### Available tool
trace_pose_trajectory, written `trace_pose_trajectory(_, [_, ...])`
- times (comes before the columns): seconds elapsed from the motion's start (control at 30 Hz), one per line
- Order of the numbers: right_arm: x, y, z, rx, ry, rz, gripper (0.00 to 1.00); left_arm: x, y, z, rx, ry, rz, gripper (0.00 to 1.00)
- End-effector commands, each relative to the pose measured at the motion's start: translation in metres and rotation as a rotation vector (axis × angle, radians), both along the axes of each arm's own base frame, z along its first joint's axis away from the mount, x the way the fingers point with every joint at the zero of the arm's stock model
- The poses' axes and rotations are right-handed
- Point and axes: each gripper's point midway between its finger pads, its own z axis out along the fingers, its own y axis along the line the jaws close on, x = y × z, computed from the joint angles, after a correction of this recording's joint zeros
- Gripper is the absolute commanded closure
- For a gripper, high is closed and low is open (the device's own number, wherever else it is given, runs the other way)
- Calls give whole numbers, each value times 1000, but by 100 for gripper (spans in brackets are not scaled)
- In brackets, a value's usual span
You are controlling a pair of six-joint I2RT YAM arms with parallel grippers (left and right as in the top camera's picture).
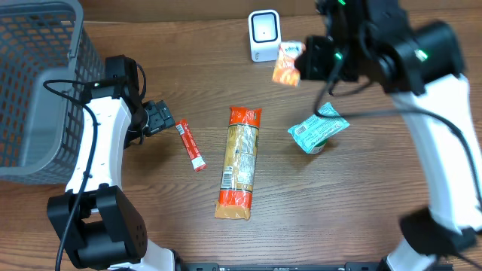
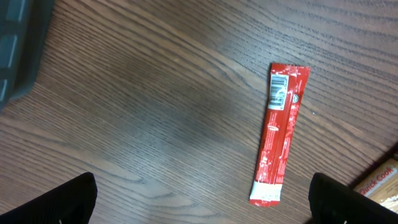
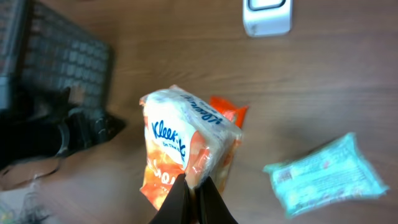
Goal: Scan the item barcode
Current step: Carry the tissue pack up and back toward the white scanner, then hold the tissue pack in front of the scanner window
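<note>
The right tool [image 3: 193, 194] is clamped tight on the lower edge of an orange-and-white Kleenex tissue pack [image 3: 186, 140], holding it clear of the wooden table [image 1: 354, 203], with the small white scanner [image 1: 264, 35] just beyond the pack. A teal pouch [image 1: 318, 132] lies near that tool. The left tool [image 2: 205, 202] stands wide and empty, with a red stick packet [image 2: 280, 134] just ahead of its fingers and a grey basket [image 1: 38, 90] behind it.
</note>
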Motion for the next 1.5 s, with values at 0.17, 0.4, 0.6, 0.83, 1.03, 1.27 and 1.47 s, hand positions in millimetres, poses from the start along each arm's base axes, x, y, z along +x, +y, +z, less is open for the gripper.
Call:
trace_pose_trajectory(0.17, [93, 15, -75, -339, -157, 34, 96, 3, 2, 7, 10, -20, -6, 0])
trace_pose_trajectory(0.4, [149, 31, -112, -588, -334, 26, 96, 2, 2, 7, 10, -20, -6, 0])
trace_pose_trajectory(0.6, [182, 41, -131, -792, -469, 27, 96, 2, 2, 7, 10, -20, -6, 0])
trace_pose_trajectory(0.83, [213, 49, -164, -991, -560, 139, 96, 3, 2, 7, 10, -20, -6, 0])
trace_pose_trajectory(1.03, [232, 48, -178, -1073, -611, 95, 96, 3, 2, 7, 10, -20, -6, 0])
trace_pose_trajectory(1.27, [241, 54, -204, -1160, -624, 244, 96, 2, 2, 7, 10, -20, -6, 0])
trace_pose_trajectory(1.47, [247, 46, -202, -1172, -630, 238, 96, 3, 2, 7, 10, -20, -6, 0])
